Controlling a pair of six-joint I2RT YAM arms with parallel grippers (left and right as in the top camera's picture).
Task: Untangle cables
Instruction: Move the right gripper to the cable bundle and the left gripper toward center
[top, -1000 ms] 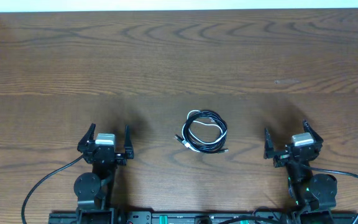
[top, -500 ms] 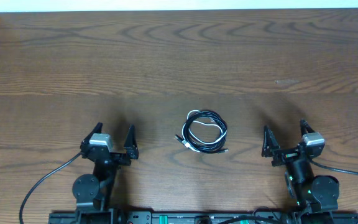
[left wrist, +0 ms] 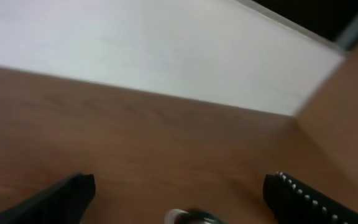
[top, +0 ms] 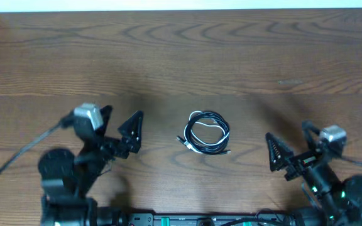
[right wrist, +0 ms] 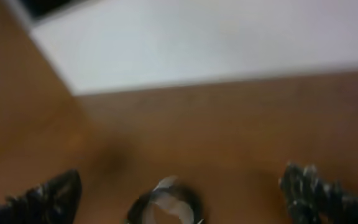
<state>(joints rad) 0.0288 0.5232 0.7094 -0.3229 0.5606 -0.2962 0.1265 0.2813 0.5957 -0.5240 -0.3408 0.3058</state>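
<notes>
I see the coiled black and white cables [top: 203, 149] lying mid-frame on the wooden surface [top: 181, 56], untouched, my left hand [top: 119, 124] lower left and right hand [top: 292, 145] lower right both released, grasping nothing.

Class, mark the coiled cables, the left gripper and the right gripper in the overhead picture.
cables [top: 206, 149]: overhead view, lower arc of the coil.
left gripper [top: 122, 114]: overhead view, midway between its open fingertips.
right gripper [top: 288, 132]: overhead view, midway between its open fingertips.
</notes>
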